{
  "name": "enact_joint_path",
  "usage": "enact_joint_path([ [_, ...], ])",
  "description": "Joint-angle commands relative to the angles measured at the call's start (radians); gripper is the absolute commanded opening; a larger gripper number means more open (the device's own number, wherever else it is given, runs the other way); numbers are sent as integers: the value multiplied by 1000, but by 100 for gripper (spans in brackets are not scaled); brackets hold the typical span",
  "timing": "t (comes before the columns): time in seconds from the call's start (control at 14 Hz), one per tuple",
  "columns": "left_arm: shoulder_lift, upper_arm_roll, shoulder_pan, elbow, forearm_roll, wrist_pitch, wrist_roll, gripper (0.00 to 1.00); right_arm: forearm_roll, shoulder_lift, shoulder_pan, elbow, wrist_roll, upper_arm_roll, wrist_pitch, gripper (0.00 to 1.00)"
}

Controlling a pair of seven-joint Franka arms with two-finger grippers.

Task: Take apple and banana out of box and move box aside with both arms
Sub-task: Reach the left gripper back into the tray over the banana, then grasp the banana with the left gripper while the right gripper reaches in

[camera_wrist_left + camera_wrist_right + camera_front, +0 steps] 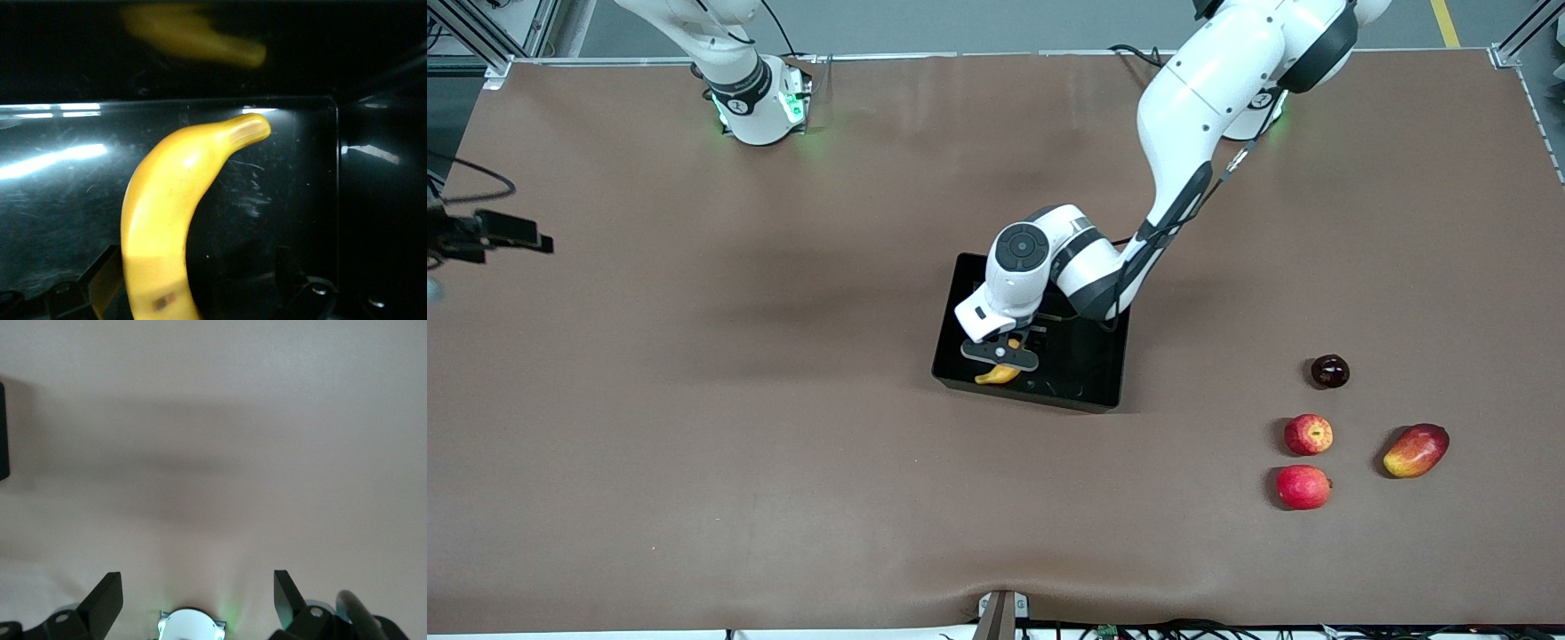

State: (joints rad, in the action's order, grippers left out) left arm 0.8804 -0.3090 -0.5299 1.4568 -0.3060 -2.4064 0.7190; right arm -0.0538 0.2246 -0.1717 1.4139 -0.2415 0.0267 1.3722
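The black tray (1089, 369) lies mid-table. My left gripper (1003, 363) is down inside it, at the end nearer the right arm. The yellow banana (997, 374) lies on the tray floor under it. In the left wrist view the banana (167, 213) lies between my wide-open fingers (100, 277), close against one of them, on the glossy tray floor (280, 173). Two red apples (1308, 434) (1304, 487) lie toward the left arm's end of the table. My right gripper (197, 587) is open and empty, high over bare table, at the edge of the front view.
A dark maroon plum (1329, 371) and a red-yellow mango (1416, 450) lie beside the apples. My black right gripper juts in at the right arm's end of the table. The right arm's base (758, 105) stands at the table's back edge.
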Motion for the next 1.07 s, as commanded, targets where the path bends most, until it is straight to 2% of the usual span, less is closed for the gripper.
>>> enact_joint_path([
  [0.0,12,10,-15,-7,-57,-23,28,67,-11,51,15,-6,14,2,44,100],
  [0.14,14,10,-15,-6,-64,-22,23,17,-11,82,47,-4,51,2,60,100],
  [0.21,12,10,-15,-7,-64,-22,23,0,-12,94,66,-4,114,4,76,100],
  [0.36,2,11,-15,-9,-74,-14,7,0,-41,99,113,8,224,4,91,100],
  [0.5,-11,13,-6,-12,-133,-8,-23,0,-73,98,162,13,333,4,96,100],
  [0.71,-49,13,17,-18,-131,32,-24,0,-81,99,260,13,468,4,142,100],
  [0.86,-96,13,27,-35,-125,105,-26,0,-81,101,322,17,560,2,163,100],
  [1.0,-159,2,85,-44,-124,170,-41,0,-81,101,392,60,634,2,217,100],
])
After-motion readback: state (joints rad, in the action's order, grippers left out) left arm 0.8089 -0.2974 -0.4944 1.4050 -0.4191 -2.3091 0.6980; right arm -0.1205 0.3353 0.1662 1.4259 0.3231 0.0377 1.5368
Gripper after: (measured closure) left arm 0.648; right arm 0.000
